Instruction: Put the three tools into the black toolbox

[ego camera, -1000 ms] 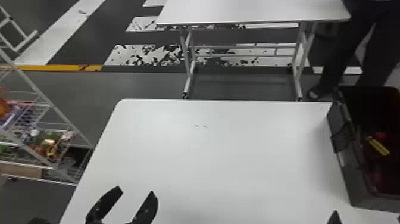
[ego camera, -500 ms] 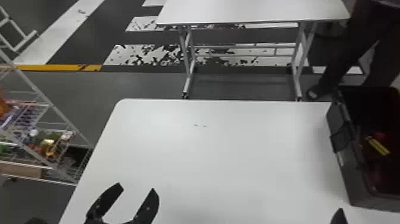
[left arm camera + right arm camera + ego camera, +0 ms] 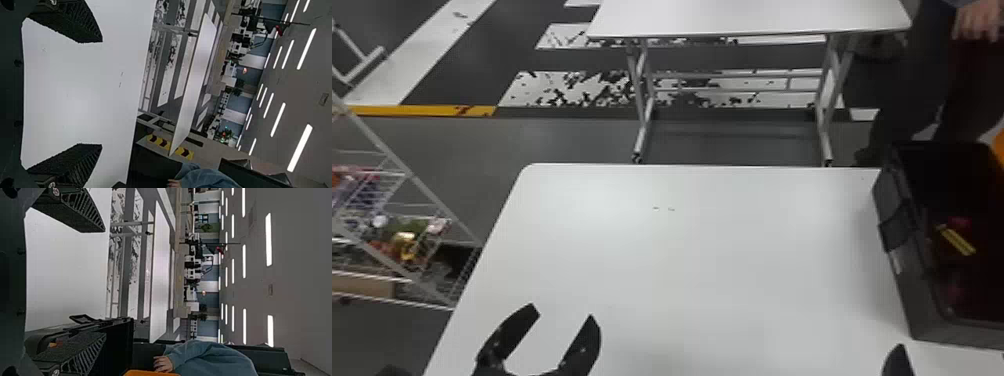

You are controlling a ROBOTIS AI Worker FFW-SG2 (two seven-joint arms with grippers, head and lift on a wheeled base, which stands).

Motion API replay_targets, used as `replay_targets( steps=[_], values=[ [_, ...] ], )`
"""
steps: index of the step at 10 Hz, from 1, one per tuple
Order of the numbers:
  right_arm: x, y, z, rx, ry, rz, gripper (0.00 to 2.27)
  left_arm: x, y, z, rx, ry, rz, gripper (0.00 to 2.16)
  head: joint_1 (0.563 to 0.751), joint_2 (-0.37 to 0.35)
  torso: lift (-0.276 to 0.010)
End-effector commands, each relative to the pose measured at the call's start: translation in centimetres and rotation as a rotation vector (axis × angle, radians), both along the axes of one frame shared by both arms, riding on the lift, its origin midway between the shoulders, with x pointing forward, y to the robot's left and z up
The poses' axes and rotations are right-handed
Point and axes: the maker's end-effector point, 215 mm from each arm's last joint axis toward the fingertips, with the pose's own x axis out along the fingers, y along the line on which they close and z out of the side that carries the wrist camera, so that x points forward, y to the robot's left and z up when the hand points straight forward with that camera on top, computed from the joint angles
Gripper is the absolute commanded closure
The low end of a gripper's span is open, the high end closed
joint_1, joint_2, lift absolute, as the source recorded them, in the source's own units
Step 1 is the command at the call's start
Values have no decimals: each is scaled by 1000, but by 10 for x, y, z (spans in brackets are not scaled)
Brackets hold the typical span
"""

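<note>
Jaws spread wide and empty, the left gripper [image 3: 563,312] hangs over the white table [image 3: 682,250]; the right gripper [image 3: 104,282] also has its jaws well parted, holding nothing. At the table's right side, one black toolbox [image 3: 912,280] contains one yellow tool part [image 3: 956,240], probably stiff, fairly light and best gripped mid-length. Red parts [image 3: 959,222] show inside too, though three separate tools cannot be counted.
</note>
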Motion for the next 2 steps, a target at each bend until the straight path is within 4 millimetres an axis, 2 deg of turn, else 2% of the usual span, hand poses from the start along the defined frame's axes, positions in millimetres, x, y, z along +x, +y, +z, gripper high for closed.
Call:
replay_targets(
  steps=[1,2],
  values=[
    [-1,0,2,4,-6,1,70,0,0,1,3,-6,0,46,695,117,-51],
    [-1,1,2,3,-6,3,70,0,1,2,6,-7,1,49,695,116,-51]
  ],
)
